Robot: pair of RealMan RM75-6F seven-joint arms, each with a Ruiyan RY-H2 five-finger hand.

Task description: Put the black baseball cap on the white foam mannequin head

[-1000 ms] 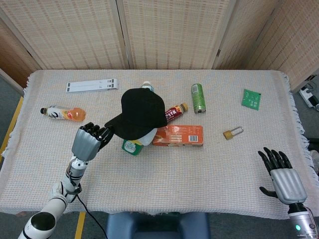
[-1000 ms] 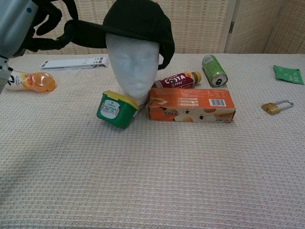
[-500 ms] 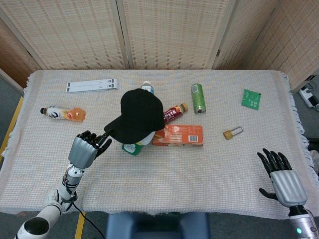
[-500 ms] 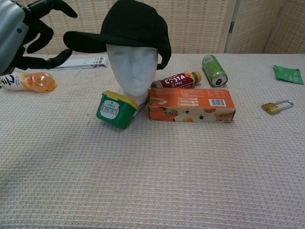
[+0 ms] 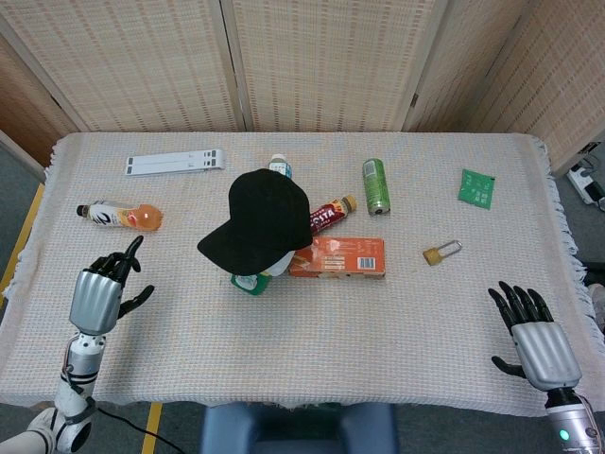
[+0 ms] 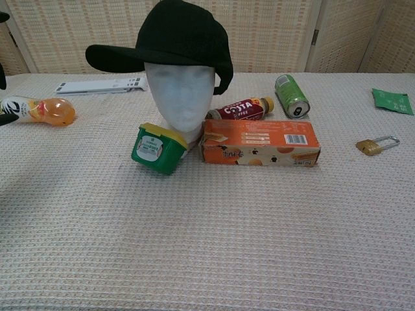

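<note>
The black baseball cap [image 5: 262, 219] [image 6: 175, 40] sits on top of the white foam mannequin head [image 6: 179, 96], brim pointing to the left in the chest view. In the head view the cap hides almost all of the mannequin head. My left hand [image 5: 99, 292] hovers open near the table's front left, well apart from the cap, holding nothing. Only its dark fingertips [image 6: 5, 119] show at the left edge of the chest view. My right hand [image 5: 536, 339] is open at the front right corner, fingers spread.
A green tub [image 6: 156, 148] and an orange box [image 6: 260, 143] lean against the mannequin's base. Behind lie a Costa bottle [image 6: 238, 109], a green can [image 6: 291, 95], an orange drink bottle [image 5: 120, 217], a white strip [image 5: 177, 163], a padlock [image 5: 441, 252] and a green packet [image 5: 478, 187].
My left hand has let go of the cap's brim and pulled back to the front left, opening its fingers. The cap stays on the mannequin head. The right hand has barely moved.
</note>
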